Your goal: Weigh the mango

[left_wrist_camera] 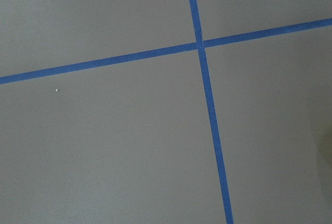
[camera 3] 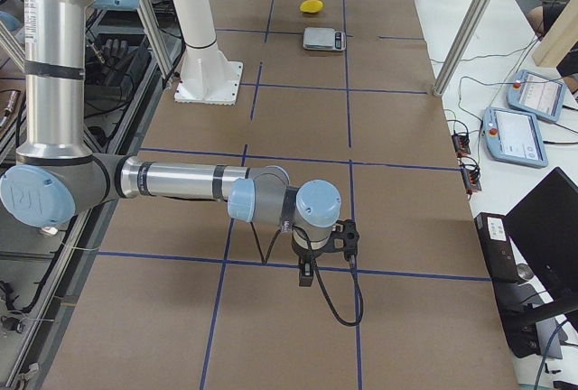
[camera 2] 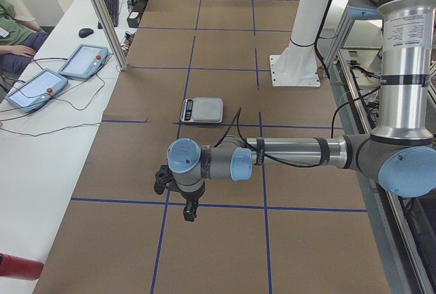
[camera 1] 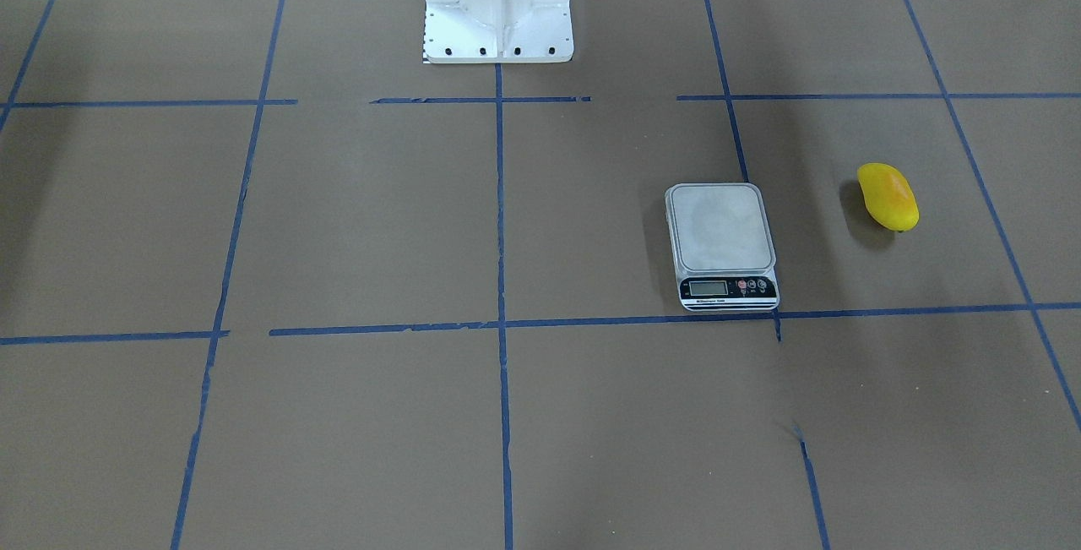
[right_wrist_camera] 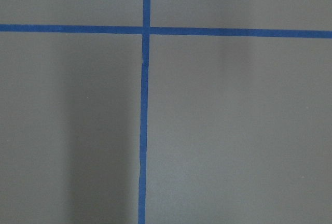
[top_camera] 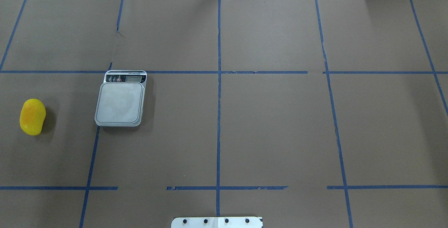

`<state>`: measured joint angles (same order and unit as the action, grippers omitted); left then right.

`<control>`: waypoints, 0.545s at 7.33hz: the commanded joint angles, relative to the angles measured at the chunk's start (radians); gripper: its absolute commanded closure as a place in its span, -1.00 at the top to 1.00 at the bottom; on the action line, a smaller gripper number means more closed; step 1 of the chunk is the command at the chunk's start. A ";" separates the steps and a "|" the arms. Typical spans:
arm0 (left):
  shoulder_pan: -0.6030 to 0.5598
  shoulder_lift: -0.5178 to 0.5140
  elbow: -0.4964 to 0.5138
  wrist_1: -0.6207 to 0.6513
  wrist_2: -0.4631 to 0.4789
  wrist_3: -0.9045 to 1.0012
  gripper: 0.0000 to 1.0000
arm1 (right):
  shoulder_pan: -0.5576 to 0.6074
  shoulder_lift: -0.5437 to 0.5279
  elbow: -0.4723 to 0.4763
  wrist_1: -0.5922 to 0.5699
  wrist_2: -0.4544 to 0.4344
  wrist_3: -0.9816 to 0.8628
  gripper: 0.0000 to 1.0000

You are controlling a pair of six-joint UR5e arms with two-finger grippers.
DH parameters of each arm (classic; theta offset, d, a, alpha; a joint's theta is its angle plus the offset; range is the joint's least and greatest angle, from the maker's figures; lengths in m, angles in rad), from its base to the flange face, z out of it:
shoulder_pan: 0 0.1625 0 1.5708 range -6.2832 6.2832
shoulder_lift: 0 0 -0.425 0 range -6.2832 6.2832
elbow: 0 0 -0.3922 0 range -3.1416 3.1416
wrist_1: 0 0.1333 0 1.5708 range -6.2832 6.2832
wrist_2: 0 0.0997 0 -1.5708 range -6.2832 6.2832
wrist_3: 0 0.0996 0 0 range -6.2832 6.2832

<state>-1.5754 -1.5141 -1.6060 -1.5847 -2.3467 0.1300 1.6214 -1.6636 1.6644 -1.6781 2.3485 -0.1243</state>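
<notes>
Mango (top_camera: 32, 117) near scale (top_camera: 120, 102), not touching

The brown blue-taped table (top_camera: 280, 133) carries a flat grey kitchen scale (top_camera: 120, 102) and, at its nine o'clock overhead, a glossy yellow mango (top_camera: 32, 116).
</notes>
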 commanded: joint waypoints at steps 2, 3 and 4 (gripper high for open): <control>0.000 -0.030 -0.008 -0.008 0.007 -0.012 1.00 | 0.000 0.001 0.000 0.000 0.000 0.000 1.00; 0.000 -0.056 -0.011 -0.008 0.009 -0.024 1.00 | 0.000 0.001 0.000 0.000 0.000 0.000 1.00; 0.024 -0.061 -0.056 -0.027 0.020 -0.206 1.00 | 0.000 0.001 0.000 0.000 0.000 0.000 1.00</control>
<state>-1.5692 -1.5595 -1.6272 -1.5972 -2.3362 0.0625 1.6214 -1.6629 1.6644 -1.6781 2.3485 -0.1242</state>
